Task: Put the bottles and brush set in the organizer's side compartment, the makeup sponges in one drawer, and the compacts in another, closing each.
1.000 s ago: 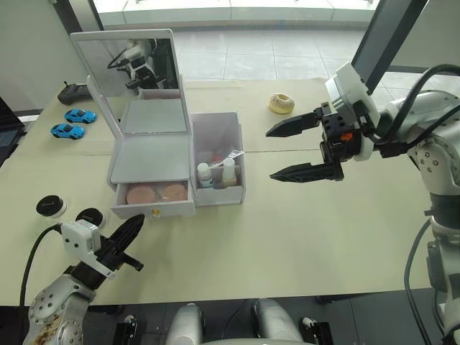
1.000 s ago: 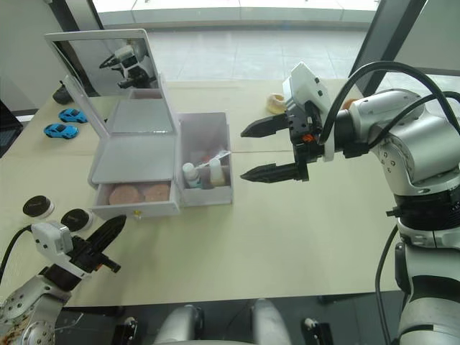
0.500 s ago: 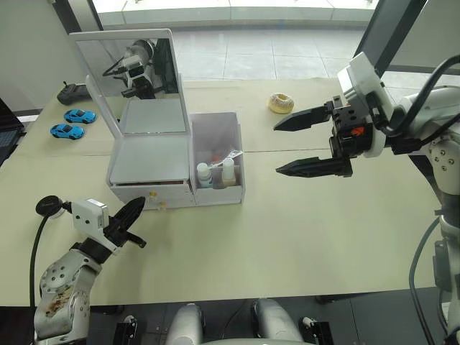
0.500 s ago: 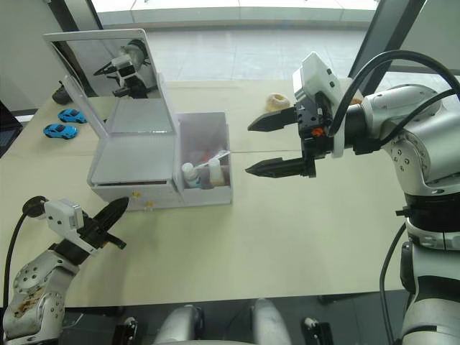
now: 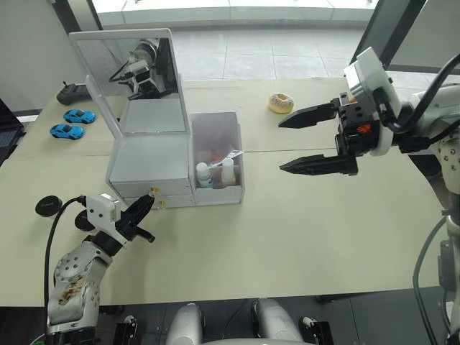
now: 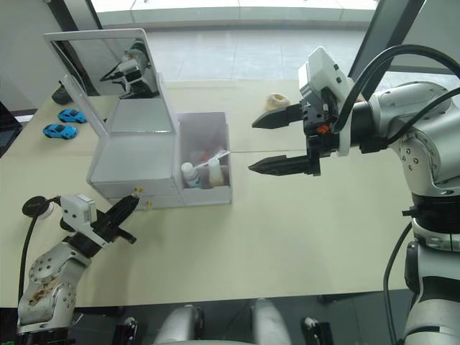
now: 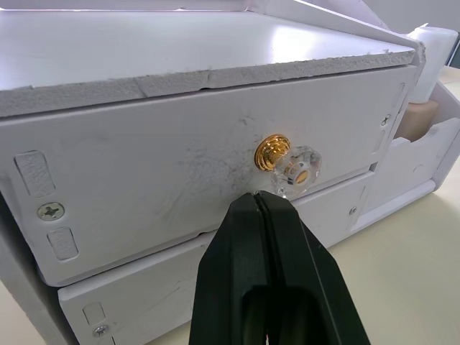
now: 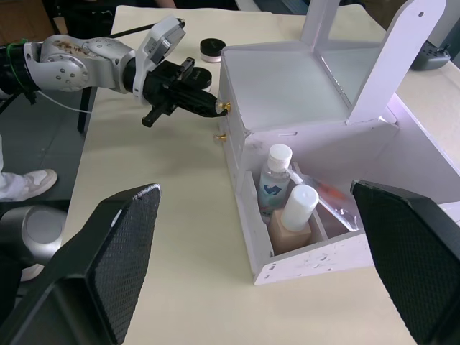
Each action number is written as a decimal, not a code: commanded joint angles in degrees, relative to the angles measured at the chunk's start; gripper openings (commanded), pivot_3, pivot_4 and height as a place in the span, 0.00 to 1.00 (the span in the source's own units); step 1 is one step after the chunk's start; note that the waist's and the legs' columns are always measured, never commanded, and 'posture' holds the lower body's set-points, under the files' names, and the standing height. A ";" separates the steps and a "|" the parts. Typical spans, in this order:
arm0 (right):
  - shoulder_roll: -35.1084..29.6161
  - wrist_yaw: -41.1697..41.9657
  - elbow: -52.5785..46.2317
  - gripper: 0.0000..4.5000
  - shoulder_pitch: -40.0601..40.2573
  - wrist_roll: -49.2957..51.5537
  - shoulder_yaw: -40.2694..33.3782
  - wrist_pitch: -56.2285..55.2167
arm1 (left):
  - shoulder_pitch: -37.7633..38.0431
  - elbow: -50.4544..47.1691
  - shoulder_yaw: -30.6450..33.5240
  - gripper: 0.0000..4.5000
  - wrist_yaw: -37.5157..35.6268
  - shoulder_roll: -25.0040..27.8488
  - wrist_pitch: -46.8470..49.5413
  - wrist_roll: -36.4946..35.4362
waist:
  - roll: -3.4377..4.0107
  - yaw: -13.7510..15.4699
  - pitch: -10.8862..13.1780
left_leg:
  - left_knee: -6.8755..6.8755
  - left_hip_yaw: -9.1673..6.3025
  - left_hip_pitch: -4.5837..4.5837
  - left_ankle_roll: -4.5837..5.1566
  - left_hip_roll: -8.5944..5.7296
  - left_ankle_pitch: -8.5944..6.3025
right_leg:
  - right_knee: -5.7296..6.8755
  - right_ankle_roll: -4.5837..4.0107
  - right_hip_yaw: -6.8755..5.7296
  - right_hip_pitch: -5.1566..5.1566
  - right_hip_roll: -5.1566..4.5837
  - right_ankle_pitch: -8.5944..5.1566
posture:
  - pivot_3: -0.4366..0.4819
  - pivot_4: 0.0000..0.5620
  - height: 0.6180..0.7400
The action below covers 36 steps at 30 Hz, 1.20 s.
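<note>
The white organizer point(image 5: 151, 165) stands at the table's left, both drawers closed. My left gripper point(image 5: 146, 205) is shut, its tip against the upper drawer point(image 7: 180, 158) just under the crystal knob point(image 7: 287, 162). In the side compartment point(image 5: 215, 129) stand two bottles point(image 5: 205, 172) point(image 5: 228, 171) and the clear-packed brush set point(image 5: 231, 154). One black compact point(image 5: 49, 206) lies left of the organizer, and another point(image 5: 84, 219) sits partly behind my left arm. The makeup sponges are hidden. My right gripper point(image 5: 281, 146) hangs open and empty above the table, right of the organizer.
The organizer's mirror lid point(image 5: 126, 72) stands upright. Two blue toy cars point(image 5: 79, 115) point(image 5: 67, 130) and a black controller point(image 5: 72, 91) lie at the far left. A beige ring point(image 5: 281, 103) sits at the back. Bare table point(image 5: 302, 230) stretches right of the organizer.
The drawer holding the makeup sponges was open and is now closed, with my left gripper moved up against its front. My right gripper drifted slightly right, still open.
</note>
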 commanded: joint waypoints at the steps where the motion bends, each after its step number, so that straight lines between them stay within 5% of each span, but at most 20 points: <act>1: -0.86 0.08 -1.03 1.00 -1.37 1.01 -2.02 0.30 | -0.80 -0.16 1.63 0.00 0.48 1.53 -1.52 -0.15 | 0.00 0.00 0.00 | 0.00 0.00 0.00 0.00 0.00 0.00 | 0.00 0.00 0.00 0.00 0.00 0.00 | 0.48 0.27 1.00; 9: -0.77 0.29 -1.22 1.00 -1.26 1.58 -1.79 0.66 | 3.85 -4.75 1.42 0.00 -4.48 4.27 2.32 -5.14 | 0.00 -0.23 0.00 | 0.00 0.00 -0.01 0.00 0.01 0.00 | 0.01 0.00 0.00 -0.02 0.00 0.00 | 0.48 0.27 1.00; 17: -1.55 0.63 -1.85 1.00 0.38 1.06 -0.69 1.51 | 14.12 -3.46 14.35 0.00 -13.73 14.53 4.17 -11.79 | 0.11 -0.04 0.08 | -0.08 0.01 0.05 0.00 0.09 0.00 | 0.00 -0.35 -0.04 -0.12 -0.02 -0.38 | 0.48 0.27 1.00; 19: -1.56 0.65 -1.36 1.00 0.56 0.19 0.11 1.25 | 15.75 -2.59 15.96 0.09 -14.36 14.18 3.31 -11.61 | 0.13 -0.08 0.08 | -0.06 0.04 0.07 -0.01 0.05 0.00 | -0.06 -0.33 -0.05 -0.15 -0.11 -0.40 | 0.48 0.27 1.00; 25: -0.61 -0.14 0.17 1.00 0.75 -0.99 0.08 -0.03 | 19.12 -3.06 12.20 0.46 -12.37 7.05 -2.01 -7.75 | 0.09 -0.10 0.06 | -0.10 0.09 0.01 -0.01 0.06 -0.01 | -0.23 -0.48 -0.02 -0.06 -0.14 -0.27 | 0.48 0.27 1.00; 30: 0.42 -1.70 -3.85 1.00 1.92 1.43 0.45 4.04 | 15.07 -8.53 2.83 0.79 0.91 -6.64 -8.03 0.78 | 0.01 0.45 -0.04 | -0.07 0.07 -0.08 -0.01 0.04 -0.01 | -0.40 -0.02 -0.01 0.05 -0.15 0.08 | 0.48 0.27 1.00; 36: 2.24 -4.91 -5.78 1.00 1.37 1.62 1.03 6.39 | 13.87 -8.64 -6.12 0.79 10.39 -14.74 -11.03 9.99 | 0.10 0.04 -0.15 | -0.05 -0.01 -0.35 0.00 0.02 0.00 | -0.58 0.13 0.02 -0.03 -0.04 0.31 | 0.48 0.27 1.00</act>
